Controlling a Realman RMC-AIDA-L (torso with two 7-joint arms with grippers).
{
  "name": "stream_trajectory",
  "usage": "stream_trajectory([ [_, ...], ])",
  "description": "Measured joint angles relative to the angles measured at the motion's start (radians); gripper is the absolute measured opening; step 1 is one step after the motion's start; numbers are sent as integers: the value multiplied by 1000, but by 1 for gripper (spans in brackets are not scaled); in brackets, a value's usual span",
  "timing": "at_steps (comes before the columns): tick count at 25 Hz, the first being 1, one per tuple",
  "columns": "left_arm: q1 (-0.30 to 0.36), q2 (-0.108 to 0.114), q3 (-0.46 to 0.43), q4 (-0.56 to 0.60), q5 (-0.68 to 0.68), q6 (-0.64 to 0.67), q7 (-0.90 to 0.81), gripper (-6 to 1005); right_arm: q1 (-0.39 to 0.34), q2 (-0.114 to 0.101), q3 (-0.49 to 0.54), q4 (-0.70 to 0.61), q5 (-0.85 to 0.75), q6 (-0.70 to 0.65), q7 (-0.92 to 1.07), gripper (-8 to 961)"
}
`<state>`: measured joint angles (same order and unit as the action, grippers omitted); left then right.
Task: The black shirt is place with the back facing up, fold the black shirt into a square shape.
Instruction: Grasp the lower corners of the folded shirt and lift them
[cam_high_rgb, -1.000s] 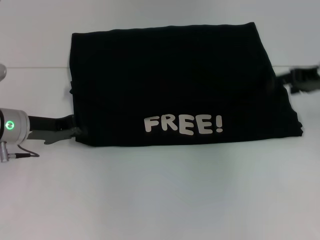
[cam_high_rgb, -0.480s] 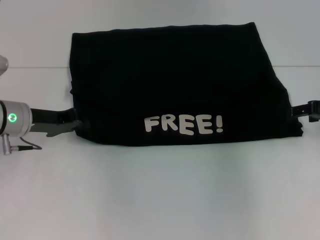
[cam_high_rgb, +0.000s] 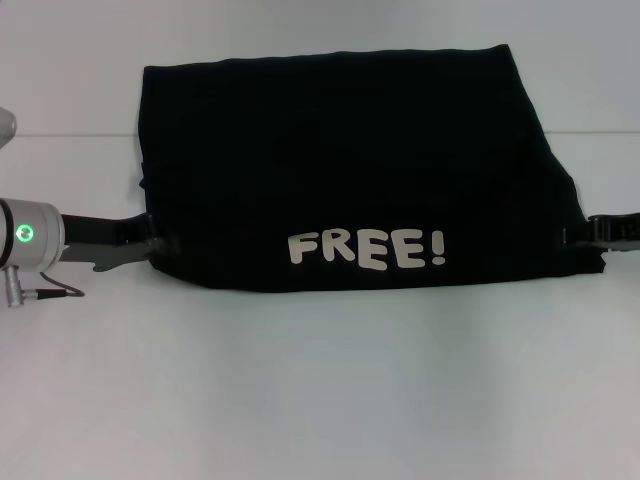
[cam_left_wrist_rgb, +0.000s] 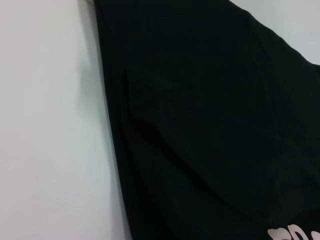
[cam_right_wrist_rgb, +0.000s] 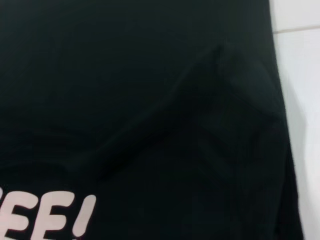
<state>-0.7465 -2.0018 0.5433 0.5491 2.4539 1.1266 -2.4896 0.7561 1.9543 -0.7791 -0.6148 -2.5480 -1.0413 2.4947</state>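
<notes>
Left hand (cam_high_rgb: 150, 245) low at the desk surface, tips touching the left edge of the black shirt (cam_high_rgb: 350, 170) near its lower corner; whether clenched or released cannot be told, tips blending into the dark cloth. Behind it, one silver wrist with one green light, and one thin cable looping beneath.

Right hand (cam_high_rgb: 585, 232) at the opposite side, reaching in from the frame edge, tips meeting the shirt's right edge just above the lower right corner; grip likewise impossible to judge.

Between the two hands: one black shirt, folded into a broad, roughly rectangular shape, spread flat on the white desk (cam_high_rgb: 320, 390). One line of white lettering "FREE!" (cam_high_rgb: 367, 249) near the closer edge, about level with both hands and roughly midway between them. Farther edge slightly narrower than the closer one.

Left wrist view: black cloth (cam_left_wrist_rgb: 210, 125) with soft creases, bare desk beside it. Right wrist view: black cloth (cam_right_wrist_rgb: 150, 100) with one diagonal crease and the end of the lettering (cam_right_wrist_rgb: 55, 215).
</notes>
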Motion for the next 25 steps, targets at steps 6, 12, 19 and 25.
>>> stream_trajectory([
  [6,1,0,-2,0,0,-1,0,-1,8,1,-1,10,2,6,8,461],
  [12,5,0,-2,0,0,-7,0,-2,7,-1,6,11,0,7,10,314],
  [19,6,-1,-3,0,-1,-7,0,-2,8,-3,6,16,1,11,10,158],
  [25,6,-2,-3,0,-2,-7,0,-2,9,-2,3,16,1,8,10,141],
])
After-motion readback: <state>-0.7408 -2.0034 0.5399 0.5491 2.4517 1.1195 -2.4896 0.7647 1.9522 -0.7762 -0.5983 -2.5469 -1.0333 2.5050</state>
